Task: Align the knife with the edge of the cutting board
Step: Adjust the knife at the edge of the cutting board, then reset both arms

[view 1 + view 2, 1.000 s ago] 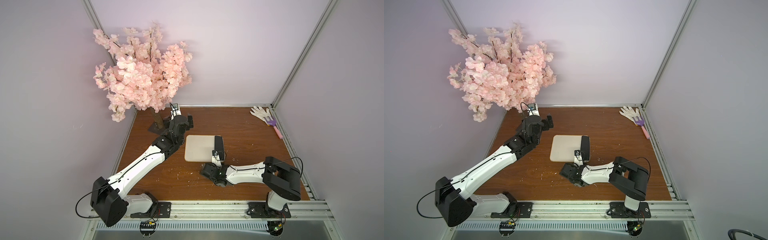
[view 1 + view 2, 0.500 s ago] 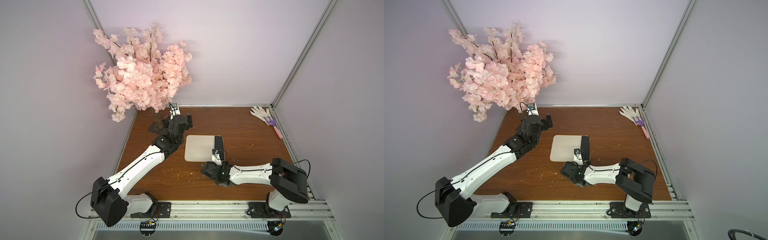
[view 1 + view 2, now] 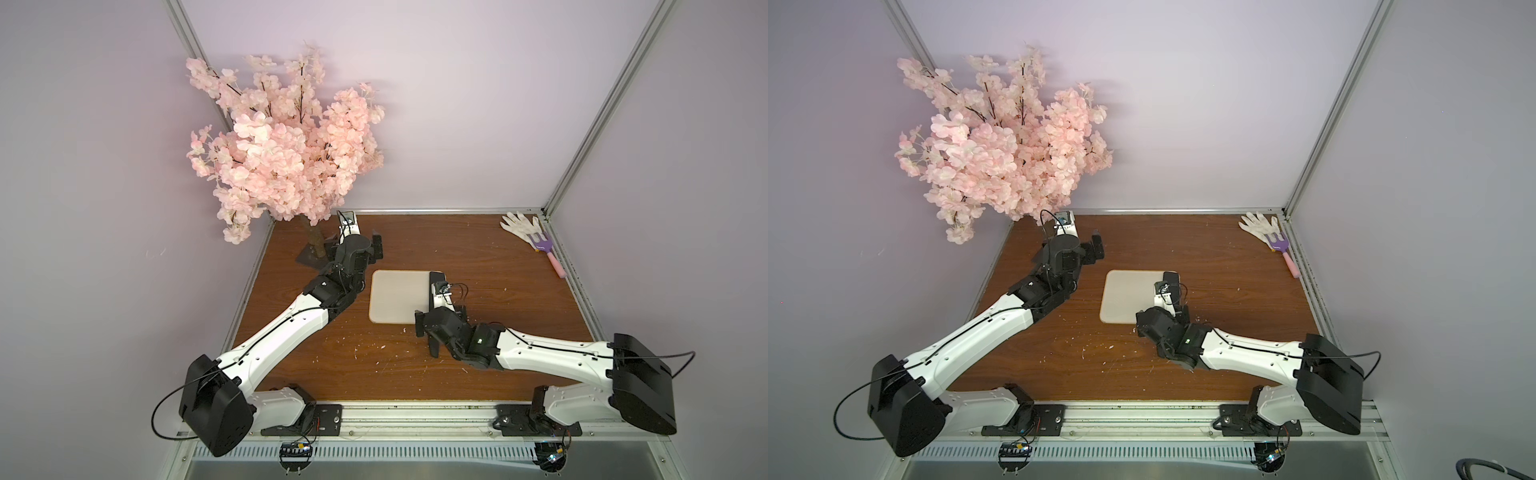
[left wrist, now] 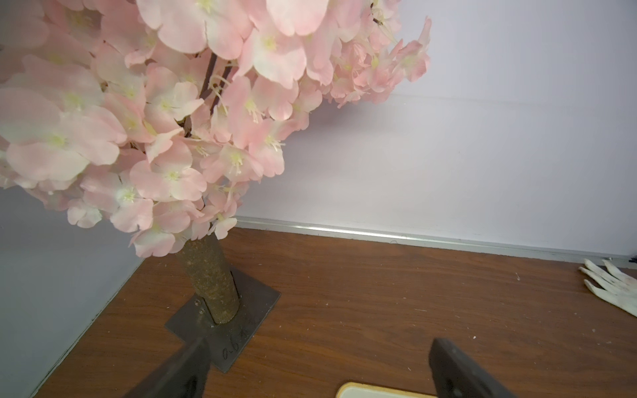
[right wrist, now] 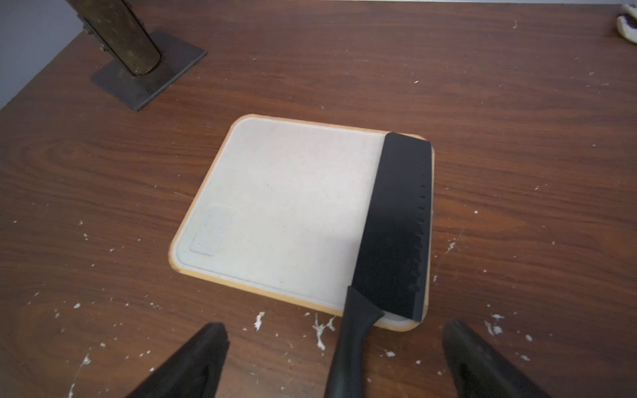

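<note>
The cream cutting board lies flat in the middle of the table, seen in both top views. The black knife rests on it, its blade lying along the board's right-hand edge and its handle sticking out over the near edge. My right gripper is open, and the handle lies below its fingers without touching either. From above, this gripper covers most of the knife. My left gripper is open and empty, standing beyond the board's far left corner.
A pink blossom tree on a dark square base stands at the back left, close to my left gripper. A white glove and a purple-pink toy rake lie in the back right corner. White crumbs are scattered over the wooden table.
My right gripper has opened and let go of the knife handle, and its arm has lifted. The knife stays on the board. The left arm has barely moved.
</note>
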Robot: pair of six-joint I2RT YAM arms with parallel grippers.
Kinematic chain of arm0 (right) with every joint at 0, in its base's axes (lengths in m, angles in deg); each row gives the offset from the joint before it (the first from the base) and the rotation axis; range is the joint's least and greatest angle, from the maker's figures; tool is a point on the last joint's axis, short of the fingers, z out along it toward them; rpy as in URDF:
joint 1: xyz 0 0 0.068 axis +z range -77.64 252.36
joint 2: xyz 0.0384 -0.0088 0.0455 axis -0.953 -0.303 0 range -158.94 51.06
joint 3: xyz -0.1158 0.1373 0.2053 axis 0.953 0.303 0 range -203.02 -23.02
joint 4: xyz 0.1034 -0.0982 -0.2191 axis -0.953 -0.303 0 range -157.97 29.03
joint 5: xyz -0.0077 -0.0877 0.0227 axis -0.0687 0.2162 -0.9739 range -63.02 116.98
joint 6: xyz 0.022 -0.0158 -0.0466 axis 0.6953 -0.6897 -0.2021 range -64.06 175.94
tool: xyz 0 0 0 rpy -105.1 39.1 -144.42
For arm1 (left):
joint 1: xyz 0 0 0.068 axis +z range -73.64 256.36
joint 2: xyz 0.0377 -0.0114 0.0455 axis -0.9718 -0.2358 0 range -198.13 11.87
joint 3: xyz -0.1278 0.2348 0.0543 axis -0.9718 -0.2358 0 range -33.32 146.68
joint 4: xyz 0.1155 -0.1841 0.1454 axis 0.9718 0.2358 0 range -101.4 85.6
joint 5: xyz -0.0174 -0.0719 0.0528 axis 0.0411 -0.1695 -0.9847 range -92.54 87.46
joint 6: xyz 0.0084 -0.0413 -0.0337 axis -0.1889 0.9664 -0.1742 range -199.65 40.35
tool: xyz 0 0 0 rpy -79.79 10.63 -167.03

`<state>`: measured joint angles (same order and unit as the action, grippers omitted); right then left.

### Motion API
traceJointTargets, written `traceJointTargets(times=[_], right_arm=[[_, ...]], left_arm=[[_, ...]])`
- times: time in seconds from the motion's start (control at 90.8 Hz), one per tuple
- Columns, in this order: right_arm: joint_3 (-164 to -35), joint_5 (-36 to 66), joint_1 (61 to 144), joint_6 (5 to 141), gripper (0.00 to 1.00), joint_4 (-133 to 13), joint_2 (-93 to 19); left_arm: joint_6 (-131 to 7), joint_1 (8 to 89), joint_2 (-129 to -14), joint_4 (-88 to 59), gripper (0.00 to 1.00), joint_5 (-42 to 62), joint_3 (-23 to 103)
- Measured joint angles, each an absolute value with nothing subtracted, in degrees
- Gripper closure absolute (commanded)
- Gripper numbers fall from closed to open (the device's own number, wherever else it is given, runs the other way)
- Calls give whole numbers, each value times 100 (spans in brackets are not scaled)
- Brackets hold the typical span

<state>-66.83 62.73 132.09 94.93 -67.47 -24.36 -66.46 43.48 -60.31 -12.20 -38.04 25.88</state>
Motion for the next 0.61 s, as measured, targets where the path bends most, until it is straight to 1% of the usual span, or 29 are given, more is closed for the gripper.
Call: traceJointTargets(times=[0.088,0.198,0.319,0.462,0.605], right_arm=[[-6432,5916,12752,9165,1,-6645,-1959],[-6331,5527,12146,8778,1,-6616,-1487],[-6331,5116,11519,8374,1,-6564,-1172],[-6331,4692,10888,8013,1,-6551,-1026],[-6338,4393,10415,7755,1,-6546,-1015]], left_arm=[[-6659,4564,-5911,-1255,0,-3468,2551],[-6512,5137,-5714,-1318,0,-2865,2422],[-6313,5670,-5635,-1299,0,-2443,2263],[-6152,5976,-5635,-1194,0,-1931,2193],[-6128,6070,-5627,-1191,0,-1440,2138]])
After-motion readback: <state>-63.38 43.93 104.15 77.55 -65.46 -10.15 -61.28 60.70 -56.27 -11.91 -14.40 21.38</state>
